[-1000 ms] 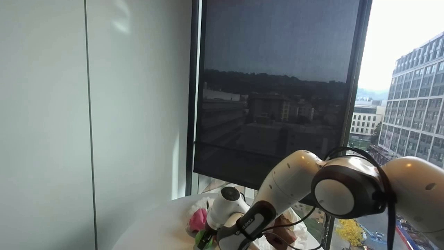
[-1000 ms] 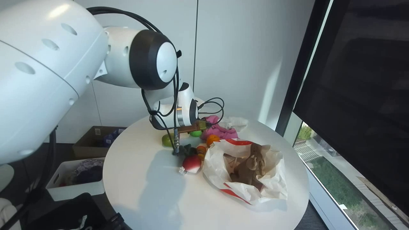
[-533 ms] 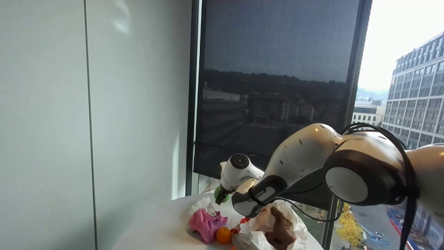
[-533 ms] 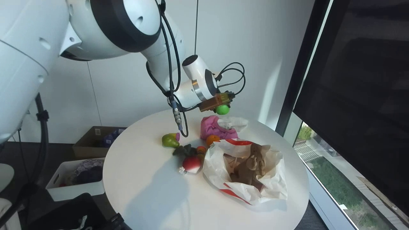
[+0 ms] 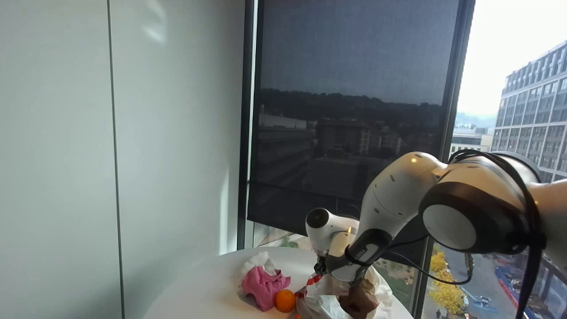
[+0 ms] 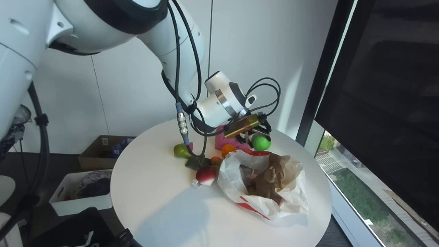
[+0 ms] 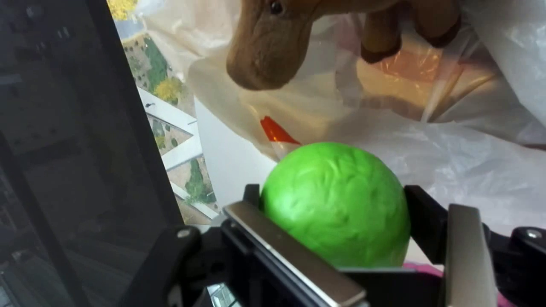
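A round green ball [image 7: 337, 204] sits squeezed between the two black fingertips of my gripper [image 7: 330, 194] in the wrist view. In an exterior view the same ball [image 6: 261, 142] hangs beside the rim of a crumpled white plastic bag [image 6: 233, 195] with red markings. A brown plush animal [image 6: 265, 181] lies inside that bag; its head [image 7: 273, 47] shows at the top of the wrist view. In an exterior view the arm hides the ball, and only the gripper's dark side [image 5: 320, 266] shows above the bag [image 5: 323, 305].
Near the bag lie an orange [image 6: 228, 149], a pink cloth [image 5: 266, 287], a white crumpled cloth [image 5: 261, 261], a red-and-white toy vegetable [image 6: 206, 175] and a green pear [image 6: 181, 151]. All rest on a round white table [image 6: 147, 192]. A dark-shaded window [image 5: 350, 110] borders it.
The gripper has lifted the green ball off the table by the pink cloth, then carried it across towards the bag and somewhat down. Bag and other items have stayed put.
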### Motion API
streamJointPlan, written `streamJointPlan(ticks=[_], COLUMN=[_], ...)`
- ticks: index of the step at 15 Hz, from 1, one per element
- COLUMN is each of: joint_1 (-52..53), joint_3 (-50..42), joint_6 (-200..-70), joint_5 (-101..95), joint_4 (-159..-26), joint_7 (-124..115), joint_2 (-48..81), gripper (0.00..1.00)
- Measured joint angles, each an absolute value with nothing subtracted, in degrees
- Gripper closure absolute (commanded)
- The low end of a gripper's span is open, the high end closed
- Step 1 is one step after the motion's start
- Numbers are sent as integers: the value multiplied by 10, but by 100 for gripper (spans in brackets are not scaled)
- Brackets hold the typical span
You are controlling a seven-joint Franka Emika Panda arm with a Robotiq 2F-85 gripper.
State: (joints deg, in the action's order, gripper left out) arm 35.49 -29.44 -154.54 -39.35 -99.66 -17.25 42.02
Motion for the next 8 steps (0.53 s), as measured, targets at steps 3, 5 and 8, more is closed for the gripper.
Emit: streamJointPlan(ticks=[3, 5, 8], joint_1=[340, 321, 286], joint_3=[-294, -287, -267], joint_6=[-1546, -1549, -1558], joint_5=[-457, -487, -519], joint_4=[-1017, -1017, -1008], joint_7=[-243, -277, -313], joint_2=[441, 459, 481], gripper=[42, 42, 42])
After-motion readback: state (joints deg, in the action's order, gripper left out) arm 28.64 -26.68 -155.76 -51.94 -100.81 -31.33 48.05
